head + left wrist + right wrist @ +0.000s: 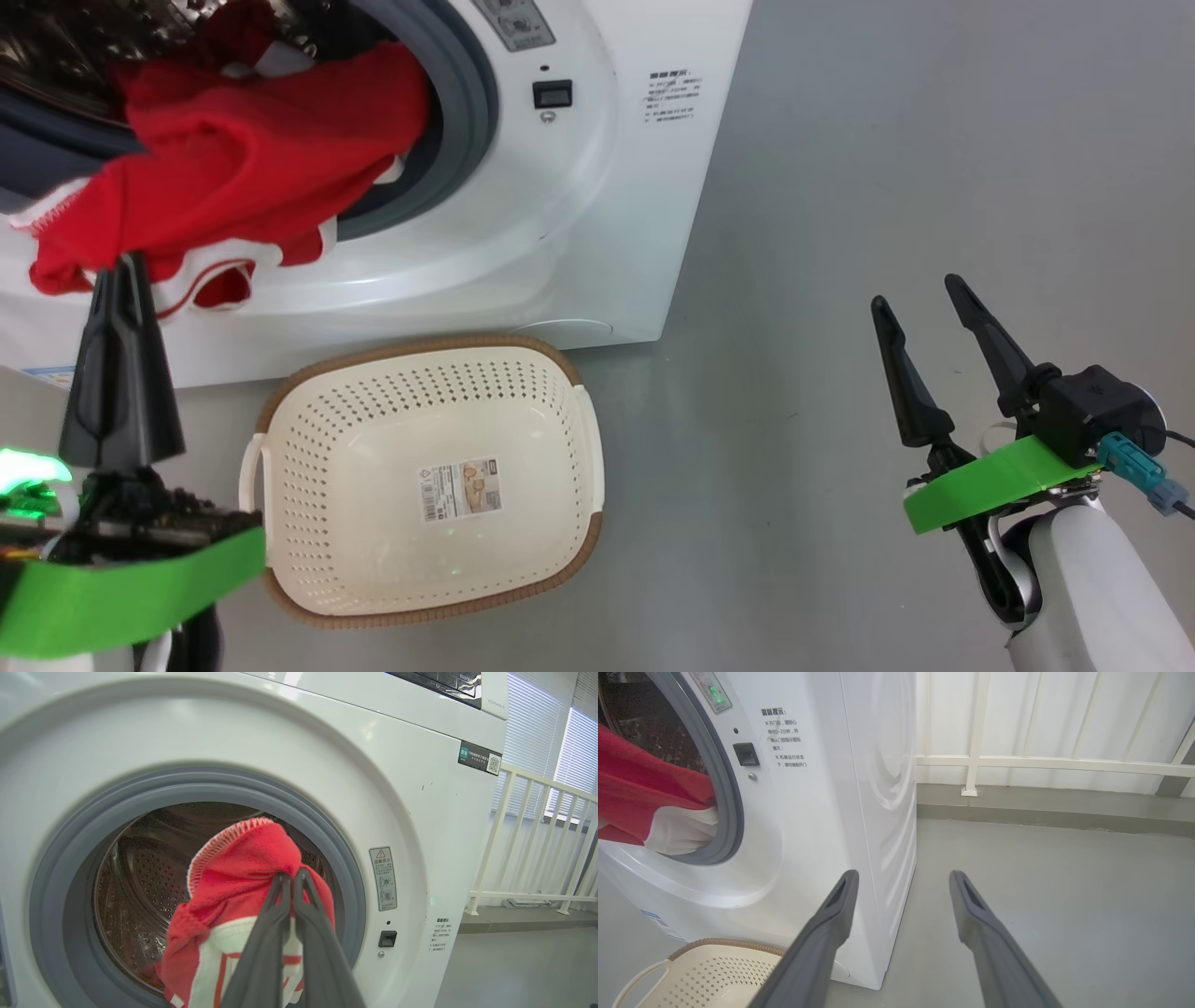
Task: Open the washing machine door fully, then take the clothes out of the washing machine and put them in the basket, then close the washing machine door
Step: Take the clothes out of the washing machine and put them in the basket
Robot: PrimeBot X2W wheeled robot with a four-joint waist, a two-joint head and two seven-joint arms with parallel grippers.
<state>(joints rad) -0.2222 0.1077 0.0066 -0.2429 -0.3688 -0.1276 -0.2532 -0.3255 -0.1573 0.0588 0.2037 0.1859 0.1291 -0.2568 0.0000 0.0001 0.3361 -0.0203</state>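
— Red clothes (233, 159) spill from the drum (140, 872) of the washing machine (579, 233), over its grey gasket (467, 112).
— Held?
— Yes, the left gripper (292, 877) is pinched tight on them. The right gripper (915, 291) is spread wide, holding nothing.
— The basket (308, 439)?
— On the floor (840, 187) before the machine, a paper label (462, 488) inside.

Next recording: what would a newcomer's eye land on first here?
Bright red clothes spill from the open washing machine at upper left of the head view, pinched by the shut left gripper. Just below on the floor sits the cream basket, holding only a paper label; the right gripper hangs open at lower right.
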